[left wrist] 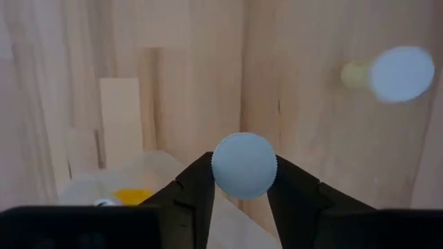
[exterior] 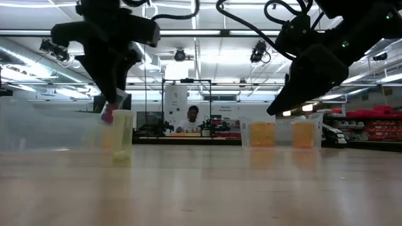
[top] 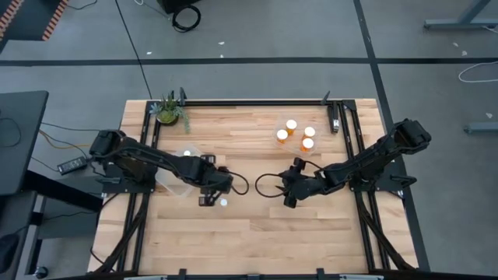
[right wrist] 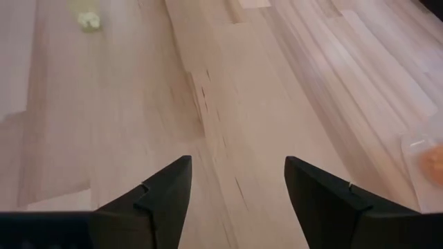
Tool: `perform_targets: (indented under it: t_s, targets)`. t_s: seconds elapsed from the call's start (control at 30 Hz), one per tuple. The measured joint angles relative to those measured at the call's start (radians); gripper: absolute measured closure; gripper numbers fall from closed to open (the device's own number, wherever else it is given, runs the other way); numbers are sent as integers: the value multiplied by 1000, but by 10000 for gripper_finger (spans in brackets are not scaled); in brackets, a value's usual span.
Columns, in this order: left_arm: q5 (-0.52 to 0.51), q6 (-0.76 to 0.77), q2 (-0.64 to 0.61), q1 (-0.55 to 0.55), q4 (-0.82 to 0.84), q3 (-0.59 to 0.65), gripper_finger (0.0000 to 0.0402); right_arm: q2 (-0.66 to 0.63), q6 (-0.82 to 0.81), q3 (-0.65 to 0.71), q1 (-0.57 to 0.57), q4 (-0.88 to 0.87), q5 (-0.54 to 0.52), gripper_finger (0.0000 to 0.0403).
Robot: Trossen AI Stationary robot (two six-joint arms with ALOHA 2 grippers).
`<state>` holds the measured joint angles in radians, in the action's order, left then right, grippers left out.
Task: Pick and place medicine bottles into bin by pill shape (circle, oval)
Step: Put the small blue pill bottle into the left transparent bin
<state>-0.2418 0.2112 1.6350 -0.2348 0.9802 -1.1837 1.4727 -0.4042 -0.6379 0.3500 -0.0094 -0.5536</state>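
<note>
My left gripper (left wrist: 243, 181) is shut on a small bottle with a round white cap (left wrist: 243, 166), left of the table's middle (top: 210, 187), beside a clear bin (top: 175, 177). A pale yellow bottle with a white cap (top: 223, 202) stands on its base on the wood just beyond it, and also shows in the left wrist view (left wrist: 394, 72) and the low view (exterior: 122, 135). My right gripper (right wrist: 235, 187) is open and empty above bare wood near the table's middle (top: 286, 190). Several orange bottles with white caps (top: 296, 134) stand in a clear bin at the back right. My left gripper pinches the bottle's white cap by its ribbed rim (left wrist: 216, 171) between its two fingers, one on each side. The fingers come from above, pointing down. The cap faces up, and it hides the bottle's body.
A green potted plant (top: 169, 111) stands at the table's far left corner. The left clear bin holds a white-capped bottle (top: 187, 153) and something yellow (left wrist: 131, 197). The orange bottles show in the low view (exterior: 262, 134). A person sits in the room behind the table (exterior: 192, 119).
</note>
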Motion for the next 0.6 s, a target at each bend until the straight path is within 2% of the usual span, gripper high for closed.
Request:
perform_targets:
  t_s: [0.33, 0.6]
  targets:
    - [-43, 135, -276, -4, -92, 261, 265, 0, 57, 0, 0, 56, -7, 164]
    - [-48, 223, -475, -12, -126, 347, 274, 0, 67, 0, -1, 85, -8, 164]
